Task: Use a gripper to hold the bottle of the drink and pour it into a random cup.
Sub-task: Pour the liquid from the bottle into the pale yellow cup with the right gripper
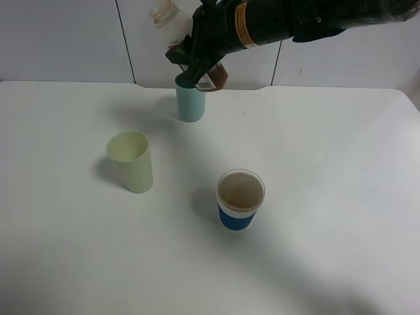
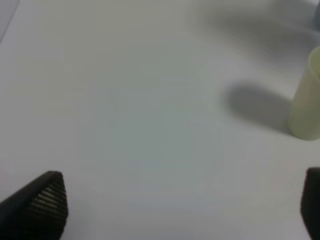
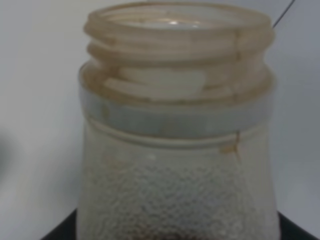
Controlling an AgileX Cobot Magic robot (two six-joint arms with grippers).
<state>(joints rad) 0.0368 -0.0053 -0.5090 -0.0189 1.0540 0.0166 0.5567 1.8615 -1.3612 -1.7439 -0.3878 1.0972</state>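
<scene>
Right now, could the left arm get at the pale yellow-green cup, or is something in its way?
Probably yes. The left gripper is open, and only bare table shows between it and the pale yellow-green cup, which stands upright with nothing beside it.

3 cups stand apart on the table point(image 1: 341, 164): the sleeved cup point(image 1: 240, 200), with drink in it, stands nearest the front, the near tumbler point(image 1: 131, 163) at its 10 o'clock and the far tumbler point(image 1: 189, 105) at its 11 o'clock. The drink bottle point(image 1: 167, 20) hangs tilted in the right gripper point(image 1: 192, 62) above the far tumbler, neck toward 11 o'clock.
</scene>
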